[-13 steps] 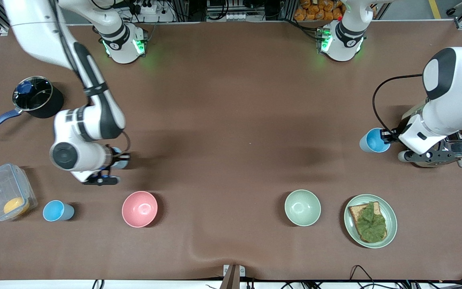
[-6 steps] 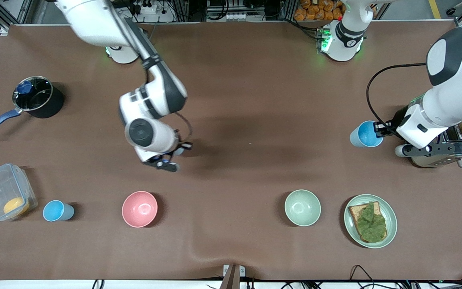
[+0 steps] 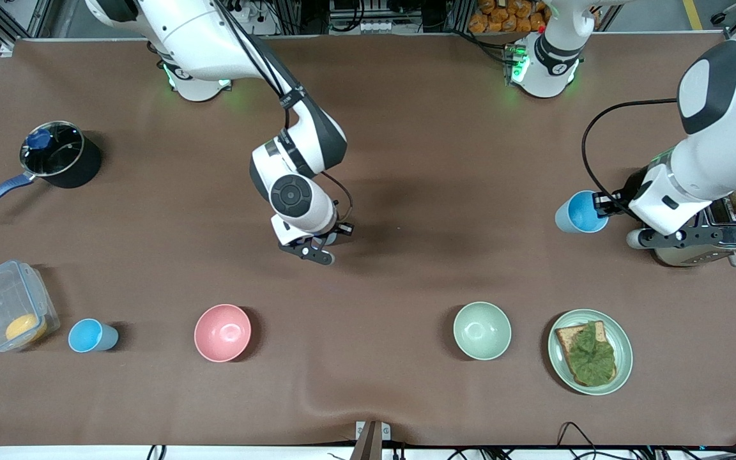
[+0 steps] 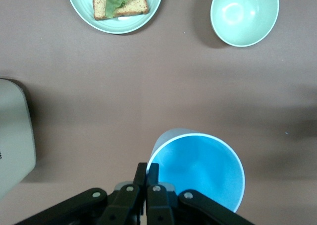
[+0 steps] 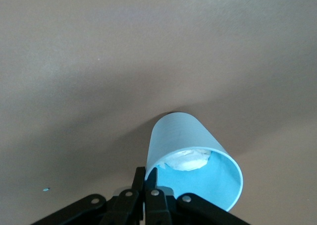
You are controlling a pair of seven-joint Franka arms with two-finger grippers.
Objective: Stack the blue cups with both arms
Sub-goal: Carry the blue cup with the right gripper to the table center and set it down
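Note:
My left gripper [image 3: 600, 206] is shut on the rim of a sky-blue cup [image 3: 577, 213] and holds it above the table beside the toaster; in the left wrist view the fingers [image 4: 147, 173] pinch the cup [image 4: 198, 170] wall. My right gripper [image 3: 337, 234] hangs over the middle of the table. Its cup is mostly hidden under the wrist in the front view. In the right wrist view the gripper [image 5: 147, 178] is shut on the rim of a paler blue cup [image 5: 181, 140] with something whitish inside. A third blue cup [image 3: 92, 335] stands on the table beside the plastic box.
A clear plastic box [image 3: 7, 313] and a dark pot [image 3: 60, 153] sit at the right arm's end. A pink bowl [image 3: 222, 332], a green bowl [image 3: 482, 330] and a plate [image 3: 625, 358] with toast lie nearer the camera. A toaster [image 3: 706, 243] stands under the left arm.
The right arm has swung with its cup from near the plastic box to over the table's middle. The left arm has shifted its cup slightly toward the middle.

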